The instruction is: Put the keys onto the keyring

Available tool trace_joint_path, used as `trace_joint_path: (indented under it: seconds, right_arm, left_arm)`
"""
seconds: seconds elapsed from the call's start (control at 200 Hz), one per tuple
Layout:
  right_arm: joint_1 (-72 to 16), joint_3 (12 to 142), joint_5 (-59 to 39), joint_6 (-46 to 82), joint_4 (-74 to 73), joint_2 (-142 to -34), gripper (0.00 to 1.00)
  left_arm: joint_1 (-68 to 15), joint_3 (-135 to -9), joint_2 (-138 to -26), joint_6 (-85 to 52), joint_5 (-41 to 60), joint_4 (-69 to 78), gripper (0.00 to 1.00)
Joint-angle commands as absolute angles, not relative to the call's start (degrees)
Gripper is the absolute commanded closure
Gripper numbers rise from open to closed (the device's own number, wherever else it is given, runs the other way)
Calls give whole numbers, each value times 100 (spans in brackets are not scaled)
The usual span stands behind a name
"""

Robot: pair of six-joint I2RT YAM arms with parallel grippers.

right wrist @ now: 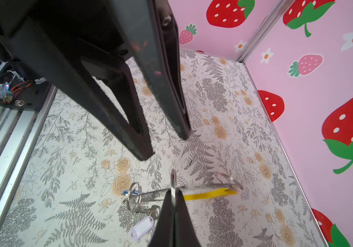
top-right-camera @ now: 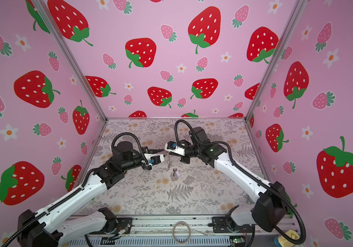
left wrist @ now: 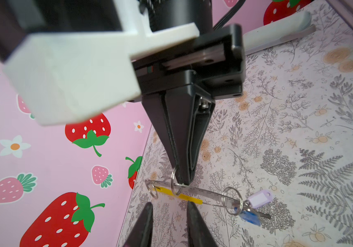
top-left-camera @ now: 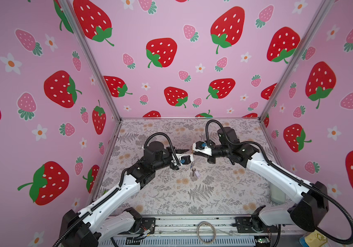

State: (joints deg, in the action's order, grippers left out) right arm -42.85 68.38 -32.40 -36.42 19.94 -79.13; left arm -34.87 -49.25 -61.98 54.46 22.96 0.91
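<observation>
Pink strawberry walls (top-left-camera: 171, 32) stand around a flowery paper table (top-left-camera: 171, 196). Up in the air, the right gripper (right wrist: 172, 200) is pressed together on the big thin grey keyring with a yellow part (right wrist: 209, 195). The small dark key with a blue tag (left wrist: 249, 217) looks hung on it. The small dark key with a pale lilac tag (right wrist: 142, 227) lies on the table, just under the ring. The left gripper (right wrist: 166, 146) is spread apart and holds nothing. I think it should stay up and pinch the ring, so that the right one can let go and grip it anew. In both top views the ring is too thin to see well. I cannot tell if the blue key is fully on.
</observation>
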Motion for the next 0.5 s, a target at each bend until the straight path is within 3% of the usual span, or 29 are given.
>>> trace_joint_path:
  seconds: [0.0, 0.495]
  right_arm:
    - [-4349, 7064, -3186, -3897, 2293, -7926, 100]
    - [-4393, 7398, -3085, -3886, 2542, -8003, 100]
  left_arm:
    - [-3482, -5317, -6356, 5582, 2339, -136, 70]
    - [-3357, -5792, -6798, 5213, 3203, -534, 73]
